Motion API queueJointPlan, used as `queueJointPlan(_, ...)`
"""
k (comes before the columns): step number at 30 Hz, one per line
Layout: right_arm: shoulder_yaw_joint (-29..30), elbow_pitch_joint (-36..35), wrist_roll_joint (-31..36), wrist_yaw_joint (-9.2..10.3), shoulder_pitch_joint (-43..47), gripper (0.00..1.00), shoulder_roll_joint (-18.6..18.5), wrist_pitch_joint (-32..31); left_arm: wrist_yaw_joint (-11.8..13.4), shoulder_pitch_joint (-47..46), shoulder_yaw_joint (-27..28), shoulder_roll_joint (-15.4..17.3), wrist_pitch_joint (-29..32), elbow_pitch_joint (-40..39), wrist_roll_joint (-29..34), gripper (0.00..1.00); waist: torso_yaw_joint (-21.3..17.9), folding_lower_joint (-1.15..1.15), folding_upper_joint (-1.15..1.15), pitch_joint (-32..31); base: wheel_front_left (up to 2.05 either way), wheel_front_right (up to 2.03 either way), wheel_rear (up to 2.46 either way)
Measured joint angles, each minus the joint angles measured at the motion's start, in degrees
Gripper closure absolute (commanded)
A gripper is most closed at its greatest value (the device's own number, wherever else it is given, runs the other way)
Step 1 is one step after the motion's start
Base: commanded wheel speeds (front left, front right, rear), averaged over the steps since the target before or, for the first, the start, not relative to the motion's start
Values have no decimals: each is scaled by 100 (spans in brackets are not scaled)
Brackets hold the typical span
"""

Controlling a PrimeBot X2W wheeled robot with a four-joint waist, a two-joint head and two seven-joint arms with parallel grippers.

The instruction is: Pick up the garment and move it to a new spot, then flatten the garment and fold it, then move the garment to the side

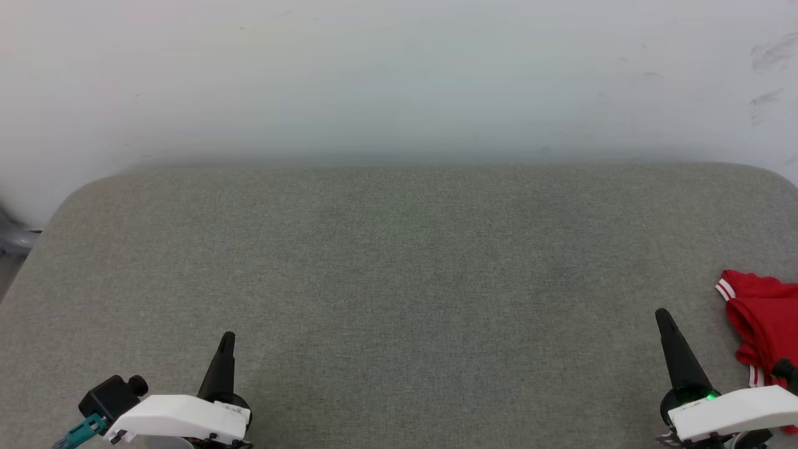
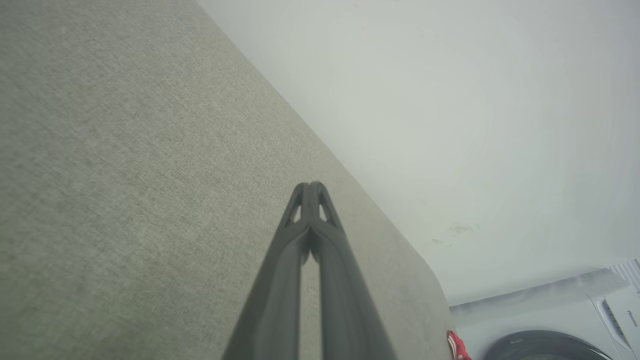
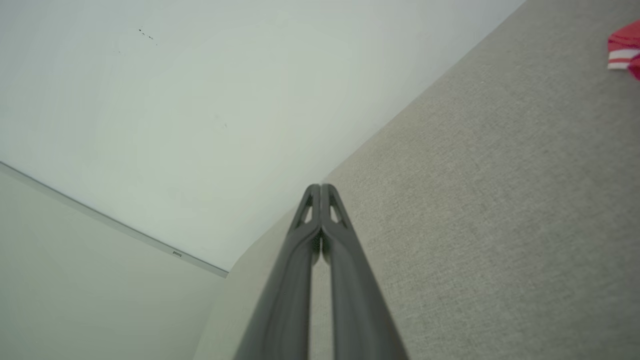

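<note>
garment [image 1: 764, 318]: 1, red soft cloth, white stripe trim, crumpled at bench right edge | bench [image 1: 399, 280]: 1, grey woven cover, rounded far corners | left gripper [image 1: 228, 337]: 2 dark tapered fingers pressed together, empty, near front edge | right gripper [image 1: 661, 314]: same, beside garment

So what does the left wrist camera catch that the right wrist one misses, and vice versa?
Left wrist view: a white appliance with a dark round door, lower right. Right wrist view: a thin grey strip crossing the wall at left. Both: the grey fabric table, pale wall, an edge of the red garment, and, shut and empty, the left end effector in one, the right end effector in the other.
</note>
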State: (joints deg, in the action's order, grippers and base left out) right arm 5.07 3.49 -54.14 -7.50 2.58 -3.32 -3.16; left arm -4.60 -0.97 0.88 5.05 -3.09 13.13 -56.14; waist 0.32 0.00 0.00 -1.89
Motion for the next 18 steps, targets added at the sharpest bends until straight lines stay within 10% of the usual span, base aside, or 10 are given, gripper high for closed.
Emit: queueJointPlan(18,5,311,-1163,0,-261,100,-7,-82,-96,-155,168,-53,296,25,-1080,100,-8,0,0,50,0,0,0)
